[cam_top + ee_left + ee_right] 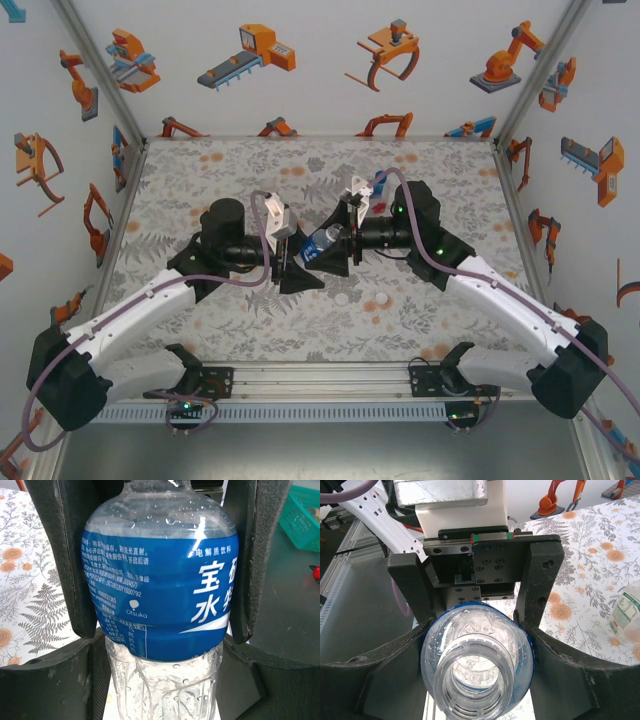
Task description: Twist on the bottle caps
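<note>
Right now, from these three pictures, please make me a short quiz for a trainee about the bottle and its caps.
1. Multiple choice: where is the clear plastic water bottle with the blue label?
A) Standing upright by itself.
B) Gripped between the left gripper and the right gripper.
C) Inside a basket.
2. True or false: a cap is screwed on the bottle's mouth.
3. Short answer: what colour are the two small round plastic caps lying on the floral table, on the near side of the grippers?

Key:
1. B.
2. False; the right wrist view shows an open mouth.
3. White.
</note>
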Controlling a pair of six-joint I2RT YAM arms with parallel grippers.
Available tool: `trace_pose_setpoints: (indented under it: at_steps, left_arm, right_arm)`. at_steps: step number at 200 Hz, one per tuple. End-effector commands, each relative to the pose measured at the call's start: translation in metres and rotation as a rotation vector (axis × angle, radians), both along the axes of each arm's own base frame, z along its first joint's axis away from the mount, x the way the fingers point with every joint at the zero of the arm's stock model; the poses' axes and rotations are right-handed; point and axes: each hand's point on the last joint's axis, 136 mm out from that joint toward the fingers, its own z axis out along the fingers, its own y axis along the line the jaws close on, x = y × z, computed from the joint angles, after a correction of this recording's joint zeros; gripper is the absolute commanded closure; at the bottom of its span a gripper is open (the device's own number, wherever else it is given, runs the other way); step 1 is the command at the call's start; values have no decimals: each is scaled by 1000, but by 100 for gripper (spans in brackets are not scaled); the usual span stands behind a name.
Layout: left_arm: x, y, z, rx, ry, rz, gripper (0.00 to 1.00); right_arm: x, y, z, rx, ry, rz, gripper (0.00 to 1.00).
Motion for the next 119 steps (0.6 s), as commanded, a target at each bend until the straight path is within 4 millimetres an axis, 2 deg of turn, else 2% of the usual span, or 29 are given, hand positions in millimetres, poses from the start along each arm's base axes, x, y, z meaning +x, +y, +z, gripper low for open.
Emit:
trace_pose_setpoints:
  at_steps: [1, 49, 68, 94, 119]
  left_arm:
    - [-5, -1, 18, -38, -34, -28, 38]
    - [-5, 0, 16, -23, -34, -26, 46]
    - [-4, 1, 17, -17, -46, -9, 52]
    - [0, 3, 16, -1, -61, 20, 63]
    - [1, 4, 17, 18, -57, 32, 73]
  right_arm:
    - [-7, -3, 27, 61, -89, 3, 73]
    - [-5, -3, 27, 59, -88, -15, 72]
    - [-2, -4, 26, 54, -86, -40, 60]
    - [4, -6, 29, 45, -88, -84, 36]
    - [6, -11, 35, 39, -110, -121, 27]
